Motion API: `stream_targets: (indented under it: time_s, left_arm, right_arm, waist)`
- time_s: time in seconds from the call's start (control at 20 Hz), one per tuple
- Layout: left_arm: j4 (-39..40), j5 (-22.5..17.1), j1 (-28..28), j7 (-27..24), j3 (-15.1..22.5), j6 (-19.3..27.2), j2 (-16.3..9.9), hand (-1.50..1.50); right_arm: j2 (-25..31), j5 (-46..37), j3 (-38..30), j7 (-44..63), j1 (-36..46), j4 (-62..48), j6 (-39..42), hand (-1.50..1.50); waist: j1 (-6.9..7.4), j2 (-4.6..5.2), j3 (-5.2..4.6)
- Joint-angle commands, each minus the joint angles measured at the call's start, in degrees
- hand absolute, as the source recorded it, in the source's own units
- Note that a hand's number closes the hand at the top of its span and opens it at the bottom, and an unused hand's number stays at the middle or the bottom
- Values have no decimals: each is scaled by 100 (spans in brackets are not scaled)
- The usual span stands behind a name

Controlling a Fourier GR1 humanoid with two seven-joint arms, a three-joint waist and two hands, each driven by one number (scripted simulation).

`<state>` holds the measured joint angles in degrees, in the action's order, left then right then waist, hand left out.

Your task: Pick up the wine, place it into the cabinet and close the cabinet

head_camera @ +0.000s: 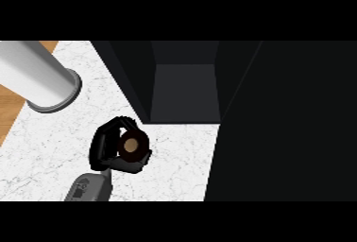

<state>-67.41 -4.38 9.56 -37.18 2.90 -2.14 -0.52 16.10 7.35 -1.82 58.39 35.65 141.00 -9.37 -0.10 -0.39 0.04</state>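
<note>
The wine bottle (132,144) is seen from above as a dark round top with a brown centre, standing over the white marble counter (42,156). My left hand (105,146) is shut on it, palm at its left side, fingers and thumb curled round it. The grey forearm (87,187) comes in from the lower edge. Just beyond the bottle stands the dark cabinet (185,90), its inside showing and holding nothing that I can see. Its open door (286,123) fills the right side. My right hand does not show.
A large pale grey cylinder (38,75) lies across the upper left, its end cap over the counter. A strip of wooden floor (10,111) shows past the counter's left edge. Bare counter lies left of and below the hand.
</note>
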Motion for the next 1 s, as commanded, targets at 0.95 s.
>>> stream_targets:
  time_s: [0.95]
  left_arm:
    - [-1930, -934, 2145, 3773, 1691, 3182, 51, 150]
  right_arm:
    - [-128, 456, -30, 158, -214, 399, 32, -150]
  waist:
    - [-62, 29, -5]
